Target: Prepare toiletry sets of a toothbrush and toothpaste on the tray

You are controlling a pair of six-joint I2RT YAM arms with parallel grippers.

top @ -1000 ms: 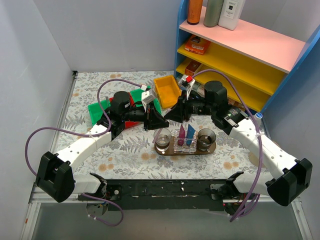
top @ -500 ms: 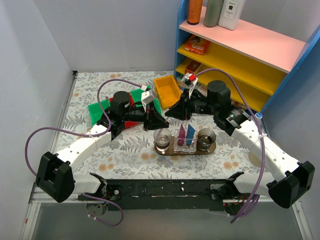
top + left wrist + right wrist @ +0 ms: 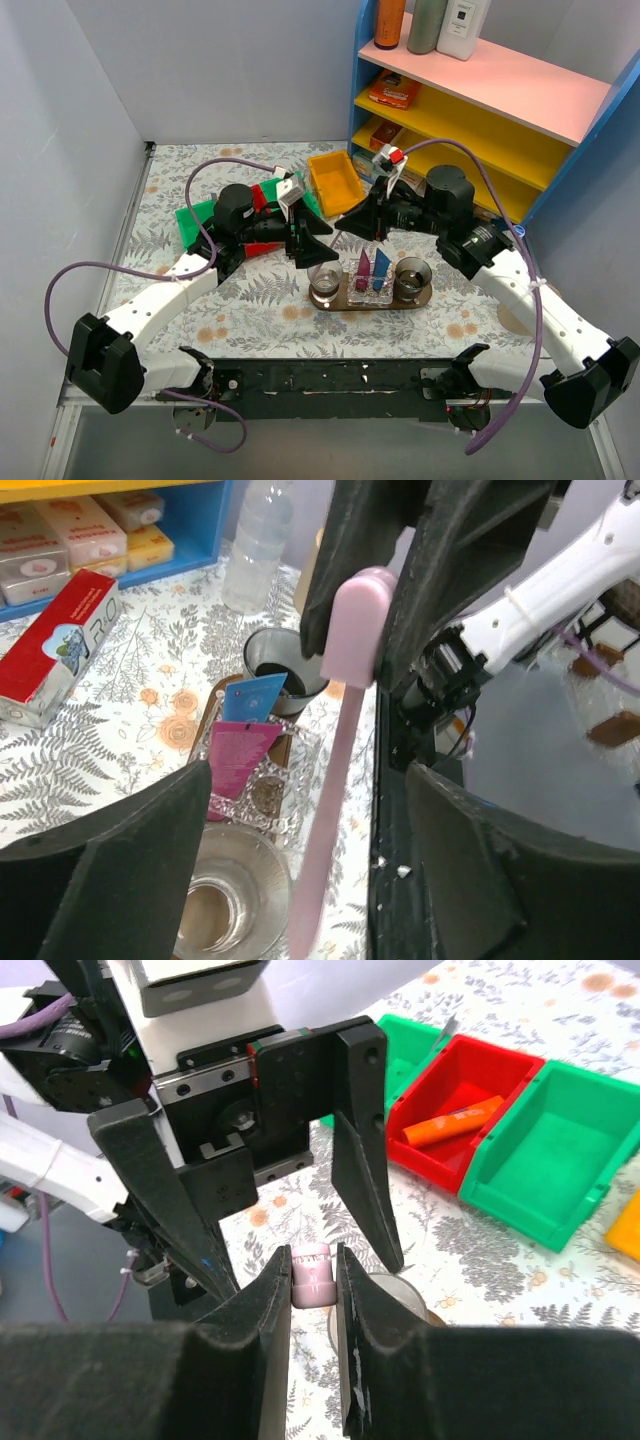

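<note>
- The right gripper (image 3: pixel 312 1272) was clamped tight on the thick end of a smooth pink plastic toothbrush (image 3: pixel 335 770).
- The long, thin brush was seen hanging down between the black wedge-shaped fingers (image 3: pixel 120 860) of the left gripper (image 3: pixel 320 238). These were spread wide and were not touching it.
- The flat pink toothpaste (image 3: pixel 240 762) and the blue toothpaste (image 3: pixel 255 695) were stood side by side in a clear bumpy glass dish (image 3: pixel 280 792), apart from all the jaws.
- The dish was set on the oval brown wooden tray (image 3: pixel 372 303), between a round glass cup (image 3: pixel 325 283) and a grey cup (image 3: pixel 412 276).
</note>
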